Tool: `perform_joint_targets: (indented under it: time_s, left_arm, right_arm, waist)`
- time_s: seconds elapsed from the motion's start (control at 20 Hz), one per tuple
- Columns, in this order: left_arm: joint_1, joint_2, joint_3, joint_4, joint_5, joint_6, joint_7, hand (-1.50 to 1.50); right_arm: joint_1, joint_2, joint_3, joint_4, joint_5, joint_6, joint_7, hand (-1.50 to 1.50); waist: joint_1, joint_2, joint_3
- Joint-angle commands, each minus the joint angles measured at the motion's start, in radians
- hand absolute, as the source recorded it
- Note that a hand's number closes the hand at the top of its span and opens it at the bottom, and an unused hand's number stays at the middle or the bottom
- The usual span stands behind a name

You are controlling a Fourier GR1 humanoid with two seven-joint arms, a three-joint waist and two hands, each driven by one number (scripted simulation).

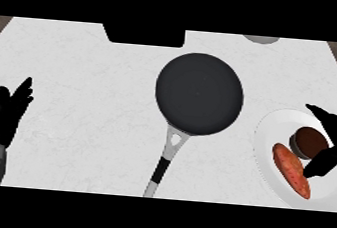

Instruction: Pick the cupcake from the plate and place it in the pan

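- The left robot hand [5,115] rests at the left edge of the desk [83,104], black and matte, its fingers straight and pointing up, close together and holding nothing.
- The desk is a pale, faintly marbled white slab with brown wood showing at both far corners.
- A dark flat rectangular block [144,35] sits at the far edge, just left of centre.
- The pan [199,93] lies in the middle: a round, dull black bowl, with a slim grey and black handle running toward the near edge.
- A pale rounded object [261,39] is cut off at the far edge.
- The plate [271,162] at the right is smooth, white and round.
- On it lie a long orange-red textured food item [291,170] and, touching it on the far side, the round dark brown cupcake [310,141].
- The right robot hand [330,144] curves around the cupcake's right side, fingers beyond it and thumb nearer, partly closed; contact cannot be told.
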Motion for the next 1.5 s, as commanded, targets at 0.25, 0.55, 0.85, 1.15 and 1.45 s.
perform_joint_targets:
  time_s: [0.25,0.55,0.85,1.15,1.45]
  left_arm:
    - [0.053,-0.032,0.035,-0.073,-0.037,-0.019,0.017,0.00]
    - [-0.048,-0.007,0.048,-0.025,-0.037,-0.049,0.081,0.00]
    - [0.027,-0.052,0.065,0.020,-0.059,-0.042,-0.053,0.00]
    - [0.052,-0.075,0.062,-0.048,-0.061,-0.031,-0.015,0.00]
    - [0.022,-0.059,0.064,-0.077,-0.062,-0.049,0.059,0.00]
  right_arm:
    - [-0.005,0.041,-0.018,0.074,0.121,0.015,-0.074,1.50]
    - [-0.044,0.037,0.009,0.174,0.259,-0.154,-0.186,1.50]
    - [0.045,0.003,-0.004,0.109,0.272,-0.161,-0.339,1.50]
    - [0.128,-0.072,-0.028,0.068,0.245,-0.198,-0.587,1.50]
    - [0.131,-0.059,-0.154,-0.069,0.171,-0.318,-0.668,1.50]
  waist:
    - [0.001,0.000,0.000]
    - [0.001,0.001,0.001]
    - [-0.003,0.001,0.000]
    - [-0.002,0.000,0.000]
    - [-0.013,-0.004,0.001]
